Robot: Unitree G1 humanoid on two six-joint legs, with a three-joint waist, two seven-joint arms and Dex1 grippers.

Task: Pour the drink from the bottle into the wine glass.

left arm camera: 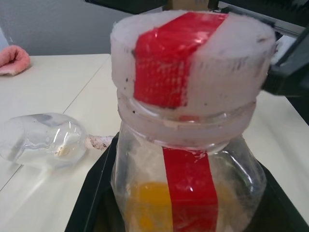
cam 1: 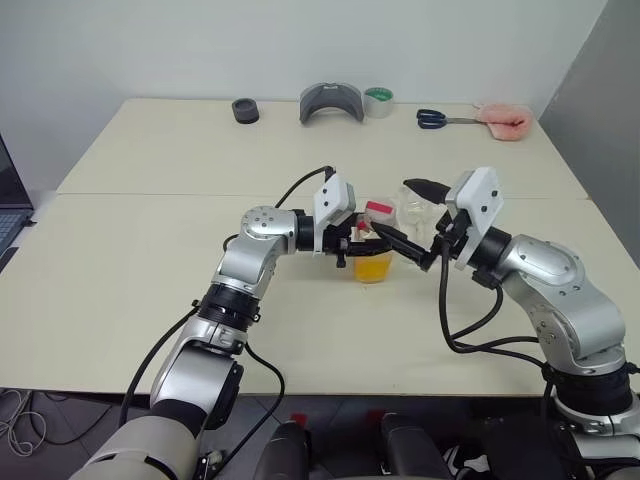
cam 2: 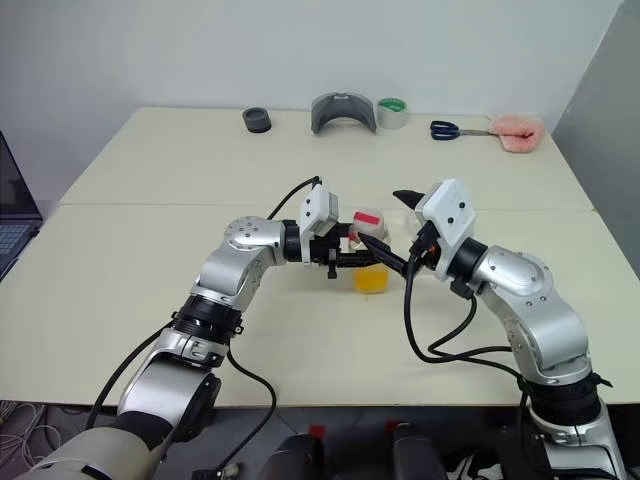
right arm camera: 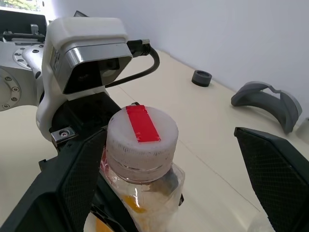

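The bottle (cam 1: 373, 262) stands upright at the table's middle, clear plastic with a red strip down its side and a white cap (right arm camera: 141, 137) crossed by red tape. The orange drink (left arm camera: 149, 205) fills its lower part. My left gripper (cam 1: 366, 245) is shut on the bottle's body from the left. My right gripper (cam 1: 393, 209) is open, one finger (right arm camera: 72, 186) on each side of the cap without touching it. The wine glass (left arm camera: 43, 140) lies on its side on the table just beyond the bottle, and its bowl (cam 1: 414, 212) looks empty.
Along the far edge of the table (cam 1: 150, 300) lie a black ring (cam 1: 245, 110), a grey curved piece (cam 1: 331, 102), a tape roll (cam 1: 378, 100), blue-handled scissors (cam 1: 440, 119) and a pink cloth (cam 1: 503, 120). A laptop (cam 1: 10, 205) sits past the left edge.
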